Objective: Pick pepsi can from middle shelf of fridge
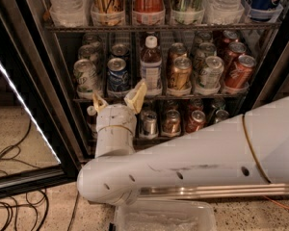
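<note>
The fridge (33, 81) stands open with a dark interior and wire racks. The pepsi can (118, 74), deep blue with a silver top, stands at the front of the middle shelf (183, 97), second from the left. My gripper (117, 99) is open, its two tan fingertips (136, 95) spread just below and in front of the pepsi can, at the shelf's front rail. It holds nothing. My white arm crosses the lower part of the view and hides part of the bottom shelf.
On the middle shelf stand a pale green-silver can (85, 75) left of the pepsi, a bottle (151, 64) to its right, then gold-brown (179, 72), green (211, 72) and red (240, 71) cans. Cans and clear plastic cups fill the top shelf. Cables (9, 177) lie on the floor at left.
</note>
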### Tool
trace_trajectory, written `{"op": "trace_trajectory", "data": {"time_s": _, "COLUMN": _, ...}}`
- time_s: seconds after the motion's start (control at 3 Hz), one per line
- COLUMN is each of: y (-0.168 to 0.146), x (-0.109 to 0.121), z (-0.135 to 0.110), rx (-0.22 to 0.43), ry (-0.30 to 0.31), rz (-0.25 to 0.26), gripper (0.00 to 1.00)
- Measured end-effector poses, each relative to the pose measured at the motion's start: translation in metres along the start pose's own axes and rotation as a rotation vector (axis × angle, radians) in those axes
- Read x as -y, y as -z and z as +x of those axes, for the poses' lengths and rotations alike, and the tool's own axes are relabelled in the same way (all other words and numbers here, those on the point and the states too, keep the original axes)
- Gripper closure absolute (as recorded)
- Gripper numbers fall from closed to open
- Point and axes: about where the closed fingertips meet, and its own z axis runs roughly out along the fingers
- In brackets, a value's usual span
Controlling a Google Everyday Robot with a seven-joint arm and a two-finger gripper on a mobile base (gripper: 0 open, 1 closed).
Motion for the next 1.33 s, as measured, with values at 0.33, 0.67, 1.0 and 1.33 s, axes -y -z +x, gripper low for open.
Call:
{"op": "trace_trajectory", "data": {"time_s": 0.33, "y": -0.009, "x": -0.001, "z": 0.001, "rx": 0.012, "ry": 0.002, "rz": 0.017, "gripper": 0.29}}
{"op": "trace_trajectory", "data": {"time_s": 0.67, "y": -0.013, "x": -0.002, "z": 0.004, "rx": 0.008, "ry": -0.003, "rz": 0.028, "gripper": 0.33}}
{"op": "trace_trajectory", "data": {"time_s": 1.0, "y": -0.015, "x": -0.012, "z": 0.008, "rx": -0.003, "ry": -0.024, "rz": 0.003, "gripper": 0.32}}
{"op": "trace_trajectory", "data": {"time_s": 1.33, "y": -0.019, "x": -0.018, "z": 0.01, "rx": -0.012, "ry": -0.055, "rz": -0.018, "gripper": 0.33}}
